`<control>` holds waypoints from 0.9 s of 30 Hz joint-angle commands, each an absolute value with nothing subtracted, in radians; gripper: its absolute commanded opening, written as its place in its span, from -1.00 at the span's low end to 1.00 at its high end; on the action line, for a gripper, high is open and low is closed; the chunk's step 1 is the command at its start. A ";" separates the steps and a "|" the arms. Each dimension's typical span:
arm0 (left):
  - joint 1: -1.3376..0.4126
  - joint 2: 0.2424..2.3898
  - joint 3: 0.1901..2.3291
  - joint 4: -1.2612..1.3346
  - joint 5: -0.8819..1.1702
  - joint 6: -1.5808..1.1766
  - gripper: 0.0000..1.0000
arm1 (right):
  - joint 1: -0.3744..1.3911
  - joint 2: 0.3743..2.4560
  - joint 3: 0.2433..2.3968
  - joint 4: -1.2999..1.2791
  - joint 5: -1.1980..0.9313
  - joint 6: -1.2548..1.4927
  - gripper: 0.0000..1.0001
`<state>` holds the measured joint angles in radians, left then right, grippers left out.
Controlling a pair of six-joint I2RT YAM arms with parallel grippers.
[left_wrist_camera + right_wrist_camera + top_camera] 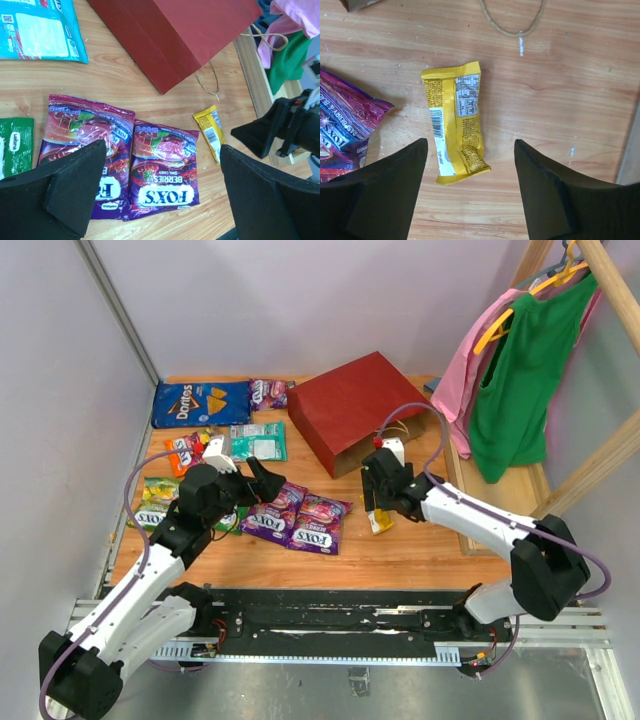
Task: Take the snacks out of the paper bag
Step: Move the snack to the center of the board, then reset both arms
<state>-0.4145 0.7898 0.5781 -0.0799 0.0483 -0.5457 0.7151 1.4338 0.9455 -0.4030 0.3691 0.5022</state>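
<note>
Table [570, 100]: smooth grained wood. Yellow bar [457, 125]: glossy foil. Paper bag [350, 405] beyond the bar: matt red. My jaws: matt black.

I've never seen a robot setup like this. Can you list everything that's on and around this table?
paper bag: one, red, lying on its side at the far middle
Doritos bag: one, blue, far left corner
Fox's candy bags: three, purple-pink, two at centre, one beside the Doritos bag
teal packet: one, teal, left of the paper bag
orange packet: one, orange, left of the teal packet
green packets: at least two, green, left side, partly under the left arm
yellow bar: one, yellow, flat on the table near the bag's mouth
clothes: two, pink and green, on hangers at right
table: one, wooden
left gripper: open, above the centre candy bags
right gripper: open, above the yellow bar
</note>
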 commanded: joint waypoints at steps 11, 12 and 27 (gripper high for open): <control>-0.410 0.845 0.713 -0.198 0.005 -0.424 0.99 | 0.564 0.972 0.795 -0.160 0.218 0.329 0.97; -0.410 0.857 0.727 -0.207 0.001 -0.418 0.99 | 0.519 0.963 0.790 -0.145 0.133 0.338 0.97; -0.397 0.786 0.787 -0.256 -0.009 -0.376 0.99 | 0.456 0.765 0.662 -0.167 0.181 0.406 0.97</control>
<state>-0.4049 0.8165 0.7799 -0.2520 -0.0017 -0.3927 0.4751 0.7864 0.7002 -0.1776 0.1566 0.3695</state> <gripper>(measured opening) 0.994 0.984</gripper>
